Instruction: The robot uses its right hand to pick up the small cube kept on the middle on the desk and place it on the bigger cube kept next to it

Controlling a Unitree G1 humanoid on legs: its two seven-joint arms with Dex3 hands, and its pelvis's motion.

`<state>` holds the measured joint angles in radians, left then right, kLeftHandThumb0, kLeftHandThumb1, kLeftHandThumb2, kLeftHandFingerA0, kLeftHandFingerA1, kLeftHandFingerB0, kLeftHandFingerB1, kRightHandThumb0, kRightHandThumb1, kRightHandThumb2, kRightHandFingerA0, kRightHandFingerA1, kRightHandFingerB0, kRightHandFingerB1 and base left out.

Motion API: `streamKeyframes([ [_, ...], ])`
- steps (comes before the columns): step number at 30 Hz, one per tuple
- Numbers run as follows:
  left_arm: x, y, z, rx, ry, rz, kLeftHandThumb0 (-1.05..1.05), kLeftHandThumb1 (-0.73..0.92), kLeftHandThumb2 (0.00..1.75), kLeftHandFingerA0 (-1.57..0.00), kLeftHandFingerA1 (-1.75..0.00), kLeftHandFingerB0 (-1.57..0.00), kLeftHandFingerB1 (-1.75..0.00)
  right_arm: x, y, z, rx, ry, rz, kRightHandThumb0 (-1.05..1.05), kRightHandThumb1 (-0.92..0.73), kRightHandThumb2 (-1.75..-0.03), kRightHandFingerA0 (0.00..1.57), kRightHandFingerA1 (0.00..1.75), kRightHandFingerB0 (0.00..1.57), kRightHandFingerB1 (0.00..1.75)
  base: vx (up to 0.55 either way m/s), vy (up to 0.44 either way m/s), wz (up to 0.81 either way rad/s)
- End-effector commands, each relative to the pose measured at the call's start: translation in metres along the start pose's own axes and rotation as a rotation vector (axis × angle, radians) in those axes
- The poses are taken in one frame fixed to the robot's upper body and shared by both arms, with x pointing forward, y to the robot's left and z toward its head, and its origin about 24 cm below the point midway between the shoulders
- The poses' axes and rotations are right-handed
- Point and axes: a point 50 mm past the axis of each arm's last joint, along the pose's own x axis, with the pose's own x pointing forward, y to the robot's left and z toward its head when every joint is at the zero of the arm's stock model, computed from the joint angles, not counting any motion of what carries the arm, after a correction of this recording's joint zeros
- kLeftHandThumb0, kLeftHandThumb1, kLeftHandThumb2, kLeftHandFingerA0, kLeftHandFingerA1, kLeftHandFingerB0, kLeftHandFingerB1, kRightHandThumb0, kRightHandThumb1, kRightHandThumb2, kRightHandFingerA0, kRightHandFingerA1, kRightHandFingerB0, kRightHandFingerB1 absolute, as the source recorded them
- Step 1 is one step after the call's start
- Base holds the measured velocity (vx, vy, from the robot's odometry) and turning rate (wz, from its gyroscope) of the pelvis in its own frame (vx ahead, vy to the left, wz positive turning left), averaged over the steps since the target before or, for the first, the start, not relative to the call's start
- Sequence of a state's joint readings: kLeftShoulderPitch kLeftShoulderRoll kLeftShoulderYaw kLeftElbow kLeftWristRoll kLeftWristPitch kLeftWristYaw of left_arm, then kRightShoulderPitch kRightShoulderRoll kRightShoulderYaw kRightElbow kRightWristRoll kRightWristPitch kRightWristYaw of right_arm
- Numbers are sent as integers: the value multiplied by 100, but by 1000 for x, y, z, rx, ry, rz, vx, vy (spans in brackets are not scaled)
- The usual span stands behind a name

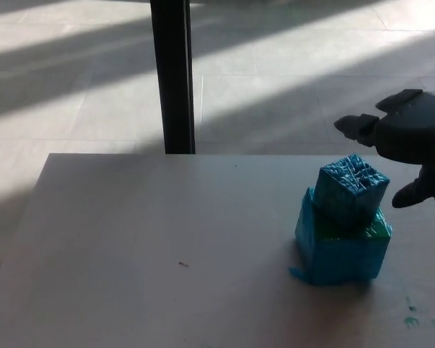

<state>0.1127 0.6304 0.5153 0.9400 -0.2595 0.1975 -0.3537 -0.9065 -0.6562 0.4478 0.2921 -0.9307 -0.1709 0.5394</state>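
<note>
- Fingers (359, 125) spread apart on the right hand (409, 141), holding nothing, just beside and above the stack!
- Small cube (352, 187) sits on the bigger cube (341, 246), a touch tilted, on the desk (167, 254).
- Looks light, crinkly-wrapped, maybe slippery; best pinched on opposite side faces.
- Left hand not in view.

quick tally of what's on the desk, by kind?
small cube: 1, resting on the bigger cube
bigger cube: 1
robot hands in view: 1, the right hand, open, clear of the cubes
Total: 2 cubes, 1 hand
</note>
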Motion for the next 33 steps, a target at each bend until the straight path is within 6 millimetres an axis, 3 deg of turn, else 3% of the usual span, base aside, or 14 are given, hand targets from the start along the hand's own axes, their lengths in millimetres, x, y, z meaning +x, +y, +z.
streamKeyframes([
  [1, -1, 5, 1, 14, 4, 15, -95, 84, 78, -21, -47, -31, -40, -13, -12, -30, 121, 89, -90, -75, -43, -54, 0, 0, 0, 0, 0, 0, 0],
  [7, -2, 7, 3, 1, -4, 20, -84, 72, 115, -18, -53, -27, -51, -26, -3, -65, 169, 219, -93, -76, -47, -80, 0, 14, 0, 0, 0, 0, 0],
  [8, -2, 7, 2, 1, -3, 19, -92, 92, 74, -29, -47, -31, -38, -31, 1, -73, 187, 239, -86, -79, -46, -79, 0, 14, 0, 0, 0, 0, 0],
  [12, -2, 8, 2, 19, 5, 22, -91, 92, 73, -20, -46, -31, -37, -59, 21, -110, 301, 381, -128, -84, -48, -77, 0, 0, 14, 27, 0, 0, 0],
  [13, -3, 9, 3, -5, 5, 17, -84, 72, 115, -24, -56, -22, -48, -70, 29, -120, 337, 428, -142, -81, -46, -76, 0, 0, 18, 30, 0, 0, 0],
  [17, -3, 9, 2, 0, 5, 24, -90, 77, 119, -27, -57, -23, -48, -97, 56, -147, 414, 574, -186, -77, -49, -77, 0, 6, 15, 34, 0, 0, 0],
  [19, -3, 9, 1, -9, 13, 20, -83, 72, 115, -25, -56, -20, -48, -113, 73, -159, 502, 656, -227, -66, -48, -83, 0, 26, 11, 39, 0, 0, 0],
  [20, -3, 9, 1, -7, 12, 19, -90, 92, 70, -31, -49, -30, -38, -116, 76, -161, 517, 681, -232, -64, -48, -84, 0, 26, 14, 42, 0, 0, 0],
  [25, -2, 9, 1, 16, 11, 30, -90, 92, 72, -20, -46, -33, -38, -155, 128, -174, 697, 932, -309, -62, -70, -64, 3, 45, 24, 29, 0, 0, 0],
  [26, -2, 8, 0, 12, 11, 26, -90, 92, 72, -27, -48, -33, -38, -161, 137, -174, 731, 973, -320, -66, -53, -86, 2, 48, 18, 44, 0, 0, 0],
  [27, -3, 10, -2, -18, 10, 28, -87, 74, 118, -36, -61, -20, -47, -169, 159, -169, 834, 1023, -371, -67, -54, -85, 2, 65, 20, 50, 0, 0, 0],
  [28, -3, 10, -2, -21, 10, 29, -87, 74, 118, -36, -61, -20, -47, -170, 161, -168, 845, 1028, -378, -67, -54, -85, 2, 65, 20, 50, 0, 0, 0],
  [29, -3, 10, -3, -21, 11, 29, -91, 92, 69, -33, -50, -33, -38, -174, 174, -165, 928, 1068, -402, -75, -56, -90, 4, 72, 19, 58, 0, 0, 0],
  [33, -3, 7, -1, -7, 12, 25, -95, 82, 80, -21, -47, -32, -41, -189, 223, -142, 1222, 1186, -490, -80, -76, -53, 9, 132, 25, 101, 0, 0, 0],
])
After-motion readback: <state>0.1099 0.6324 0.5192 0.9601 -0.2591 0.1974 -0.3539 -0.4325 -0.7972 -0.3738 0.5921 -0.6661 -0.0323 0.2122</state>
